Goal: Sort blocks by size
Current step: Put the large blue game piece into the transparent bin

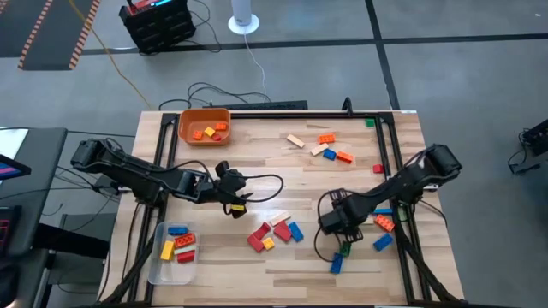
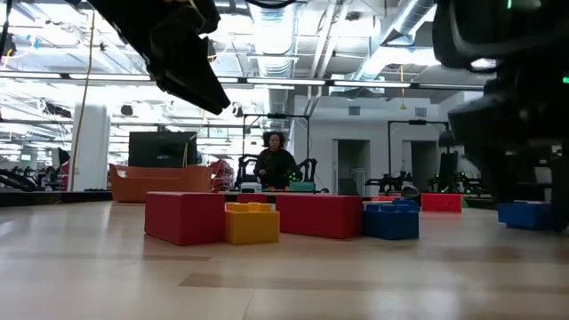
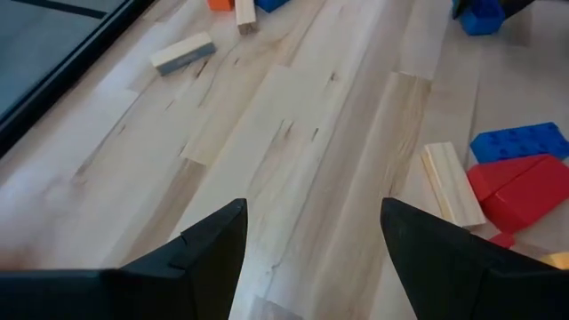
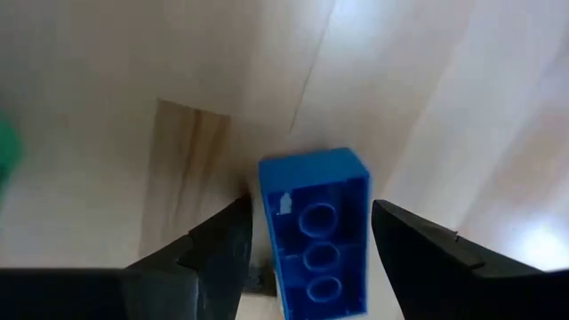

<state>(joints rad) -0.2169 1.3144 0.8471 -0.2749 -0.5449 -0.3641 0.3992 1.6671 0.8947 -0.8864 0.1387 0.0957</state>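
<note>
— Your right hand point(image 4: 307, 240) hangs low over the front right of the counter point(image 1: 291, 171), fingers spread, with a blue block point(image 4: 316, 231) lying hollow side up between them. I can't tell whether the fingers touch it; nothing is clenched.

— And the other one?

— Your left hand point(image 3: 311, 231) sits above bare wood left of centre, also released and holding nothing. Just ahead of it you have a tan block point(image 3: 452, 184) beside a red block point(image 3: 520, 188) and a blue rectangle point(image 3: 520, 142).

— Where are the blocks overall?

— Nearest the front edge you'll see a clear tub point(image 1: 171, 253) at the front left, holding blue, orange, yellow and red pieces. A centre cluster point(image 1: 276, 233) of red, blue, yellow and tan bricks lies between your two arms. By your right hand there is an orange brick point(image 1: 384, 222), three more blue bricks point(image 1: 382, 243) and a green piece point(image 1: 345, 248).

— Farther back?

— Past the middle, a back group point(image 1: 324, 147) of tan, orange and blue blocks lies scattered toward the right, with a small red piece point(image 1: 378, 168) apart from it. The orange bin point(image 1: 204, 125) at the far left corner holds a few orange and red blocks. Beyond the counter, a person point(image 2: 276, 164) is in the room.
</note>
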